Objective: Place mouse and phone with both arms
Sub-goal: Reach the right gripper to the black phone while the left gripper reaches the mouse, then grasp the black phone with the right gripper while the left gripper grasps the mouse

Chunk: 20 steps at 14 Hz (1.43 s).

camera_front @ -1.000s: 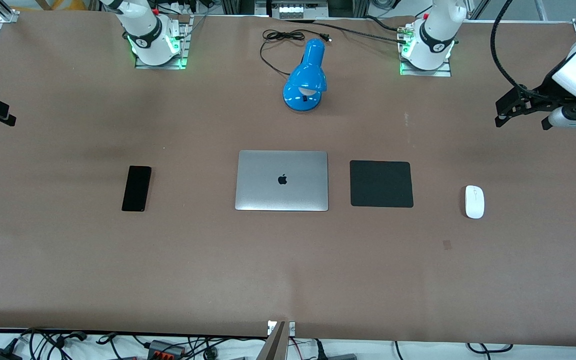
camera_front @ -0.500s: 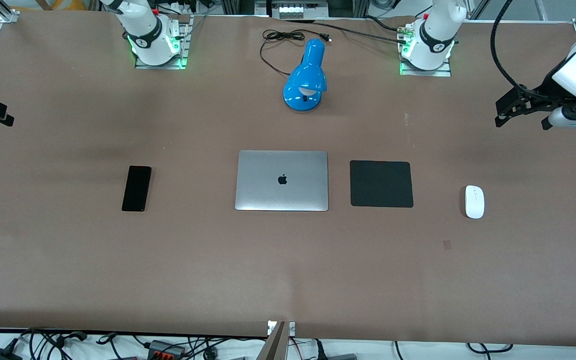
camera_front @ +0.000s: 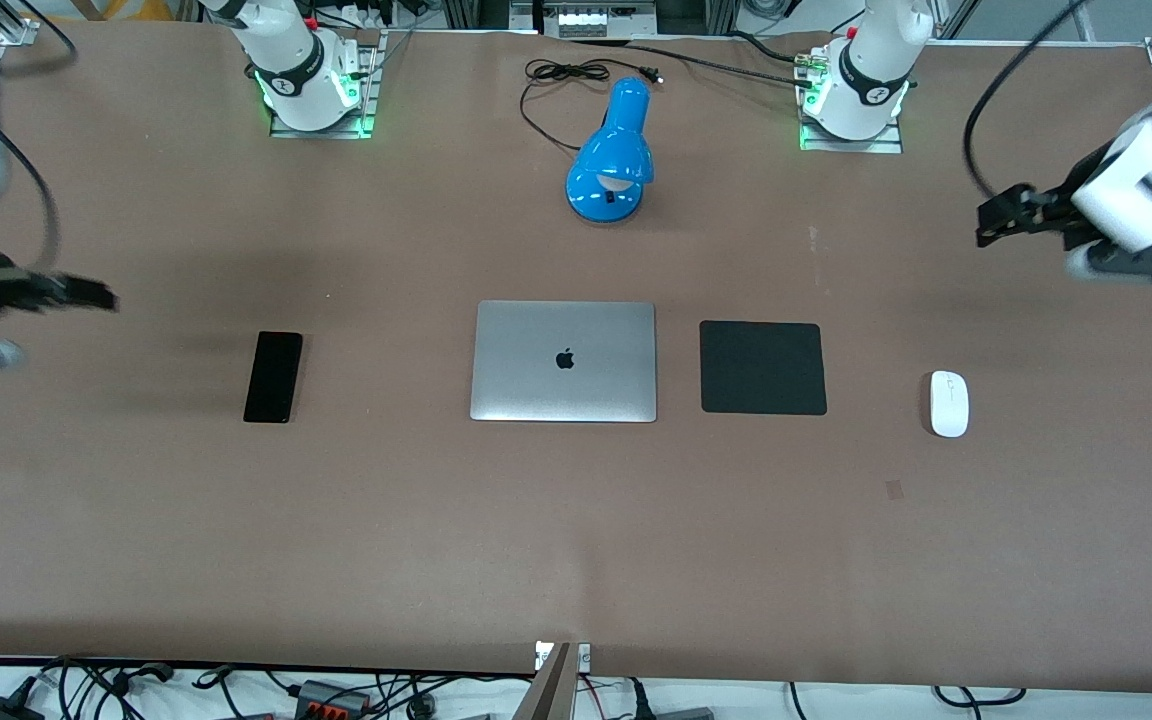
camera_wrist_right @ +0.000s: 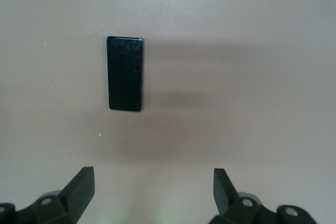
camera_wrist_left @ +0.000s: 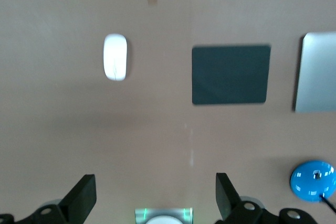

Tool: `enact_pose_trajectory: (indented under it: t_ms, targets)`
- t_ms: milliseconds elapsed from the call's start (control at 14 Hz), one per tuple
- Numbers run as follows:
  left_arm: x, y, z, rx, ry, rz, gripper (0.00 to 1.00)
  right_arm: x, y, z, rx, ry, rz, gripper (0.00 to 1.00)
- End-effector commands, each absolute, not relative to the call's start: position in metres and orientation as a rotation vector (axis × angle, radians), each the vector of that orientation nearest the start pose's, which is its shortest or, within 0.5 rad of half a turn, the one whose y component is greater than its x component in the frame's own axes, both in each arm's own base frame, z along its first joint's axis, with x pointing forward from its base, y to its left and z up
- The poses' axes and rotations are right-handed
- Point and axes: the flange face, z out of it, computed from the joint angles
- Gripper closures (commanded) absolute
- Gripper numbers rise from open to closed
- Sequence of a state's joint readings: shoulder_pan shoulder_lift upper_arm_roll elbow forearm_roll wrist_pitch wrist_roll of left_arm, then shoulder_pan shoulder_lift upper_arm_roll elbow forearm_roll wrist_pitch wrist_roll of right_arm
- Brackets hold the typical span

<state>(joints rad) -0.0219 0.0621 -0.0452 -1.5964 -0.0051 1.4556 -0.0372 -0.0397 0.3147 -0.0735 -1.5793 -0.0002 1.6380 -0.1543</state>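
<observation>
Left pincer [camera_wrist_left: 152, 198] spread, mouse [camera_front: 949, 403] lying lengthwise toward front camera

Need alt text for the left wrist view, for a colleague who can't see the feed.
The left gripper hangs open and empty above bare brown table, with the white mouse lying flat on the table. Beside the mouse lies a black square pad, then the edge of a silver laptop; a blue lamp shows at one corner.
</observation>
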Motion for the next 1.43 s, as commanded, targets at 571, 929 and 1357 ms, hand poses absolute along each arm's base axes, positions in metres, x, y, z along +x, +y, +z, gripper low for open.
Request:
enact_pose_trajectory:
  t_ms: [571,929,1357]
  targets:
    - [0.649,0.049,0.386,-3.088,0.188,0.196,0.00,0.604,-0.001,0.250,-3.139,0.159,0.387,0.00]
    - [0.630,0.085,0.270,-3.082,0.236,-0.120,0.00,0.591,0.001,0.216,-3.150,0.249,0.277,0.00]
    - [0.598,0.090,0.199,-3.102,0.225,-0.102,0.00,0.581,0.029,0.189,-3.163,0.183,0.212,0.00]
